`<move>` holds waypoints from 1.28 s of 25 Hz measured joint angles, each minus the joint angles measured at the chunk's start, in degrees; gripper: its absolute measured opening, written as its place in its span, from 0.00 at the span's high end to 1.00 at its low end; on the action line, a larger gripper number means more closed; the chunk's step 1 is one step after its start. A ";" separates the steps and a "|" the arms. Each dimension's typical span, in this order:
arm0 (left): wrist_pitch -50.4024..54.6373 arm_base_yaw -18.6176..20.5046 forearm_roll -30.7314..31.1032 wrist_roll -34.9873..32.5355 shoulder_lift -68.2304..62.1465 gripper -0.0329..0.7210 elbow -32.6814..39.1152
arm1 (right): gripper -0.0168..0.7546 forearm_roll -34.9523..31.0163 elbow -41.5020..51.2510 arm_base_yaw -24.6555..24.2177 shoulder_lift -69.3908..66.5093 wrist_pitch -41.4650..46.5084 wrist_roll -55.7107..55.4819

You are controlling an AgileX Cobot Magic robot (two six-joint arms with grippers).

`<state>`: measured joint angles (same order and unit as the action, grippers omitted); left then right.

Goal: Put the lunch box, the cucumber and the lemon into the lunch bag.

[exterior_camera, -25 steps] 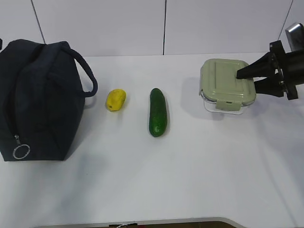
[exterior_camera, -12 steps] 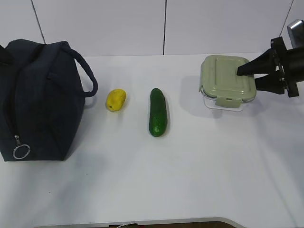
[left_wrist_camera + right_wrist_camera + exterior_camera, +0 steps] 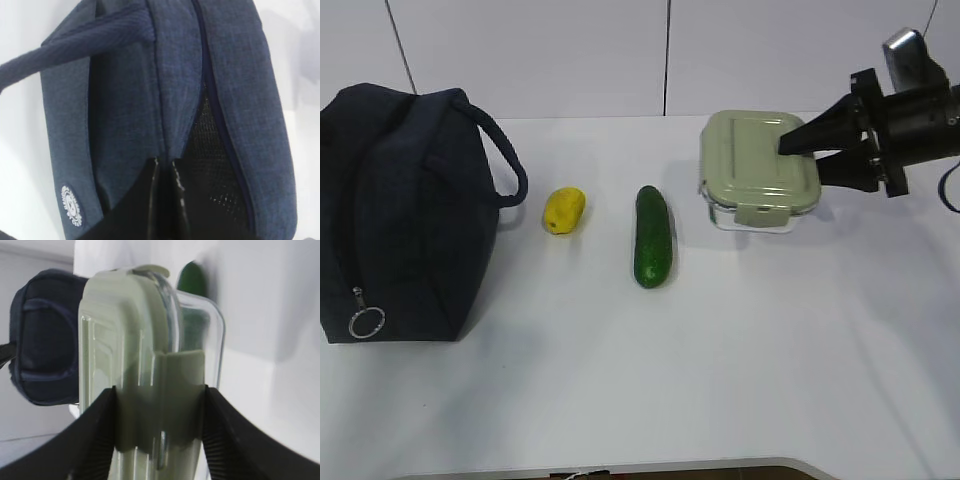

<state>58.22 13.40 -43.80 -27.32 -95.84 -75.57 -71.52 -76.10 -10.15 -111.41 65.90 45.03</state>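
Progress is slight: nothing sits in the lunch bag [image 3: 405,210] yet. The right gripper [image 3: 798,152] clamps the lunch box [image 3: 755,172] across its lid and glass base, lifted clear of the table [image 3: 640,380] at the right (a shadow shows beneath). The cucumber [image 3: 652,236] and the lemon [image 3: 563,210] lie untouched mid-table, apart, the lemon nearer the bag's handle. The left gripper [image 3: 165,167], jaws pressed together, appears to pinch the bag's fabric beside the zipper opening.
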 joint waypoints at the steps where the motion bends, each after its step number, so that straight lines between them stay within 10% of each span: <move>1: 0.28 0.00 -0.28 0.00 0.00 0.97 0.00 | 0.48 -0.77 0.00 1.33 0.00 0.10 0.00; 32: -3.83 -14.54 -4.98 5.56 0.00 0.97 0.00 | 0.48 -12.46 -12.51 20.29 -0.12 0.05 -2.36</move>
<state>54.39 -1.14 -48.78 -21.75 -95.84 -75.57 -83.99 -88.61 10.15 -111.53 65.96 42.66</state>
